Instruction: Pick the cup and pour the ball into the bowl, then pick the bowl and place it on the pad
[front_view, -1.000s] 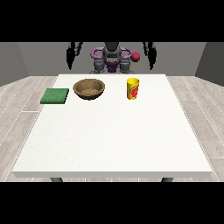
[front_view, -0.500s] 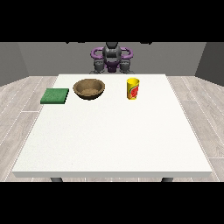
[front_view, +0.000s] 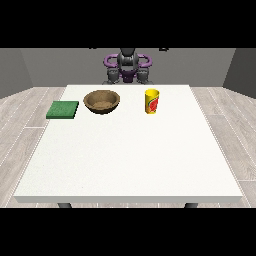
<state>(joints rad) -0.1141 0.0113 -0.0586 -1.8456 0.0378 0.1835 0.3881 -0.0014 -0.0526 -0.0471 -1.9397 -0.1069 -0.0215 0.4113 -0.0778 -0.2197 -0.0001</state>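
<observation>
Hands: neither shows in the view, so their state cannot be told.
Cup (front_view: 152, 101): yellow, upright on the white table (front_view: 130, 160).
Bowl (front_view: 102, 101): wooden, left of the cup.
Pad (front_view: 63, 109): green, just left of the bowl.

A bare test room, probably a lab: plain grey walls (front_view: 45, 67), pale wood-plank floor (front_view: 25, 107), and one large white rectangular desk (front_view: 130, 155) before a grey-and-purple humanoid robot (front_view: 128, 65).

Green pad (front_view: 63, 109), brown bowl (front_view: 102, 101) and yellow cup (front_view: 152, 101) stood in a row along the far bench (front_view: 130, 160), open gaps between them, near half bare.
</observation>
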